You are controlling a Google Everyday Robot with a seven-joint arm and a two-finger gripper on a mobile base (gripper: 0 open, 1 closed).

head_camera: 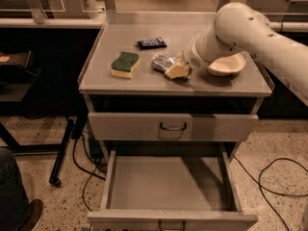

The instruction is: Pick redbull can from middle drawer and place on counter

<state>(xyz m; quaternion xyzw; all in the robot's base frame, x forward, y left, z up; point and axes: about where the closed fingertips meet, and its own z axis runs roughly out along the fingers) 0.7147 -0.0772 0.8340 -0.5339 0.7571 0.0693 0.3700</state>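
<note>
Noted arm (250,30) extended from right over surface (144,83), gripper (176,70) low against redbull can (162,61); cannot tell whether grasping or released. Found middle drawer (168,184) open.

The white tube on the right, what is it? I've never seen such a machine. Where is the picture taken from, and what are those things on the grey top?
The white tube is a robot's arm. Its grasping part, the end effector, sits at the arm's tip, low over the counter, right beside a shiny can that lies there. Whether it grips the can cannot be told. The one camera looks down at the cabinet from its front; where it is mounted is not known. Also on the counter are a green and yellow sponge, a dark packet and a pale bowl. Below, the upper drawer is shut, and the middle drawer is pulled open, with nothing to be seen in it.
</note>
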